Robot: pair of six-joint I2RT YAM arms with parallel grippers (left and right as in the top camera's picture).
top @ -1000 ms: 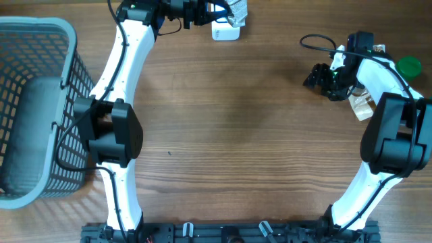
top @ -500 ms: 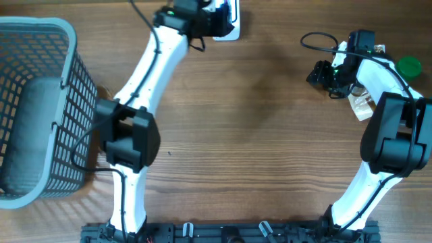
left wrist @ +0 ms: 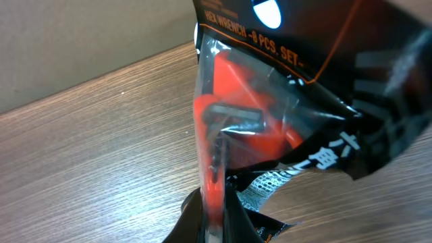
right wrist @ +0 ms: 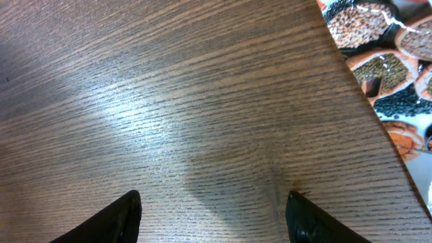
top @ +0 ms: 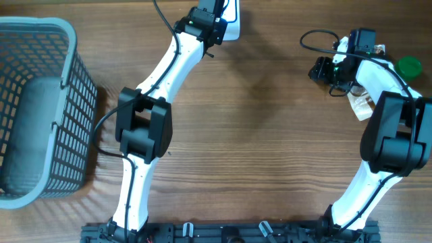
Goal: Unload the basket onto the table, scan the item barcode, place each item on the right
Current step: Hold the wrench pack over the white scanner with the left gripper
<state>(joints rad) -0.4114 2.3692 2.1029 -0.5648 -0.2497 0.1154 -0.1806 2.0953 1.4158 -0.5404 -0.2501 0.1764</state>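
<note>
While clamped shut on a clear-and-black plastic packet of hex wrenches [left wrist: 270, 115], the left gripper [left wrist: 214, 228] is pictured at the far edge of the brown wooden table [top: 270, 148], its jaws pinching the packet's lower edge. An orange holder and a dark bent key can be made out through the clear film, and orange lettering naming a hex wrench set is printed on the black header. From overhead, the left gripper [top: 214, 12] is seen partly covering a white rounded block [top: 233, 25]; whether the two touch cannot be told. Across the table, the right gripper [right wrist: 214, 206] is held with its jaws apart and nothing between them, only bare wood grain showing below. Near it, at the right edge, a packet printed with beans and grains [right wrist: 388, 61] is laid flat, with a green round lid [top: 409, 65] close by. Well apart, at the left edge, a grey plastic mesh basket [top: 71, 40] is stood on the table.
</note>
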